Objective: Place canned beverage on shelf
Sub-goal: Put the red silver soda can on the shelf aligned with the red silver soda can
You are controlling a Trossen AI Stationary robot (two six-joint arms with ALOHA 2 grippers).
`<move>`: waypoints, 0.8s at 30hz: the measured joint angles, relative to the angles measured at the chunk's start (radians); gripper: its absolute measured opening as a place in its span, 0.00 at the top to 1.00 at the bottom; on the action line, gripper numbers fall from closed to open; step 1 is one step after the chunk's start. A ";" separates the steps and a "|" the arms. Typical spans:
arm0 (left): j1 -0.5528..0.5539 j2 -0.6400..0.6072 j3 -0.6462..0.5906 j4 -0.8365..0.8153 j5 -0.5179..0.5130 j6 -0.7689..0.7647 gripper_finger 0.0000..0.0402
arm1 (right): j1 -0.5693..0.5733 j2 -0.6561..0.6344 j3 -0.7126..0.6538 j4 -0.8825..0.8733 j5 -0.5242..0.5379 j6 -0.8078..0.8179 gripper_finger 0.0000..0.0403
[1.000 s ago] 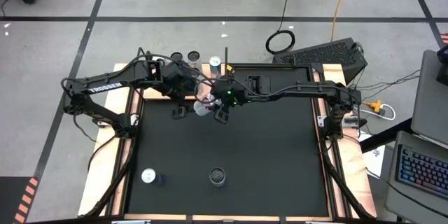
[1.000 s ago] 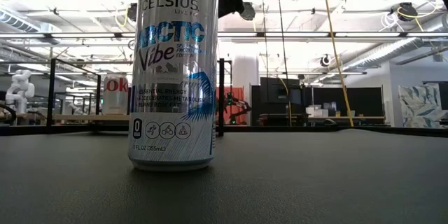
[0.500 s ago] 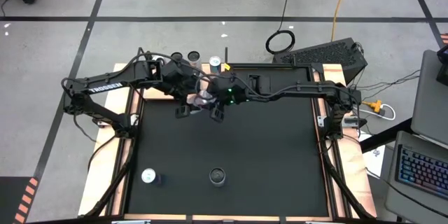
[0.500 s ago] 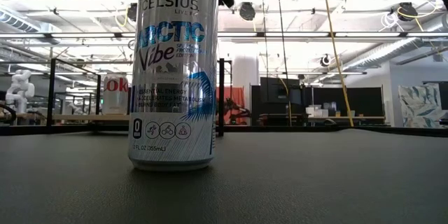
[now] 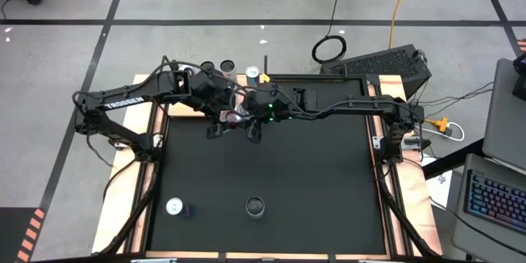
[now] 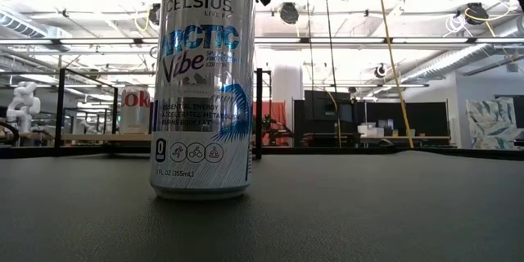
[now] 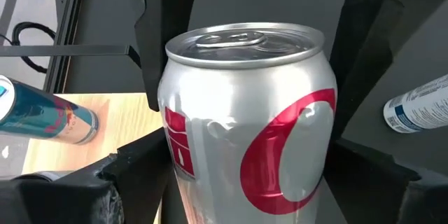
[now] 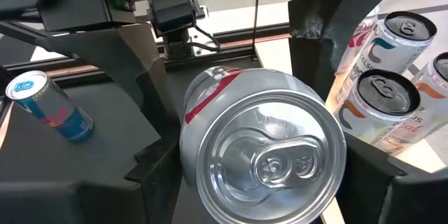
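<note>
At the black surface's [image 5: 312, 181] twelve-o'clock edge, beside the light-wood shelf [image 7: 105, 115], both grippers meet. The left gripper [image 5: 216, 123] and right gripper [image 5: 251, 125] each clasp the silver-and-red aluminium can [image 7: 245, 133].

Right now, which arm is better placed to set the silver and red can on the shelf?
Probably the left. The can is held tipped over in the left gripper, with the shelf off to its left. The right gripper holds the can end-on, facing its lid.
</note>
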State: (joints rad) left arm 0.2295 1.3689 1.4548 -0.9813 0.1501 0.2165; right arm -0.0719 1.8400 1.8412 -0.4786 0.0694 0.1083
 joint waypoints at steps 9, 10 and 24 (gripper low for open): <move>0.000 0.007 0.000 -0.009 0.005 -0.001 0.27 | 0.000 0.000 0.000 -0.002 -0.013 0.005 0.35; 0.000 0.007 0.000 -0.010 0.008 -0.004 0.29 | 0.000 0.000 0.000 -0.003 -0.021 0.007 0.35; 0.000 0.006 0.000 -0.015 0.019 0.003 0.31 | 0.001 0.000 0.000 -0.003 -0.049 0.054 0.26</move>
State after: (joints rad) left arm 0.2295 1.3750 1.4548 -0.9964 0.1693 0.2190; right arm -0.0708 1.8400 1.8416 -0.4820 0.0203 0.1627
